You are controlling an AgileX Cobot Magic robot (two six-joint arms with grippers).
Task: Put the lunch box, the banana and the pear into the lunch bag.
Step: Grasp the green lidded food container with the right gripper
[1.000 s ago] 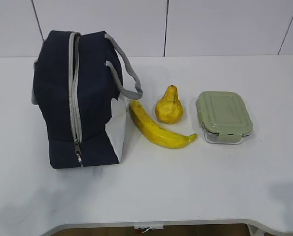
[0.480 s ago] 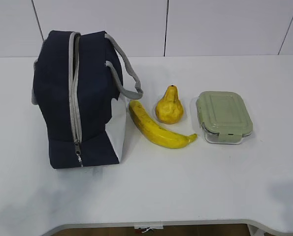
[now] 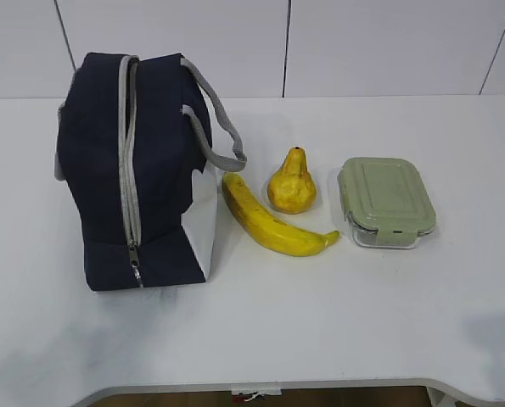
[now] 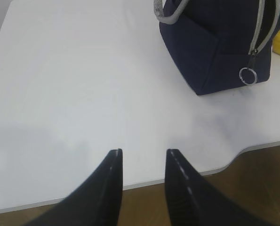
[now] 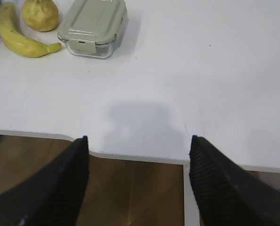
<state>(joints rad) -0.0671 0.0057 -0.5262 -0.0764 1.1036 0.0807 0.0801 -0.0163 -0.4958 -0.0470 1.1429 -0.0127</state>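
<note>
The navy lunch bag stands at the left of the white table, its grey zipper open and the ring pull hanging at the front. Right of it lie the banana, the pear and the green-lidded lunch box. No arm shows in the exterior view. My left gripper hovers open and empty over the table's front edge, well short of the bag. Wide open and empty, my right gripper hangs over the front edge, far from the lunch box, banana and pear.
The table's front edge curves inward near the middle, with brown floor below. A white panelled wall rises behind the table. Bare tabletop lies in front of the objects and to the right of the lunch box.
</note>
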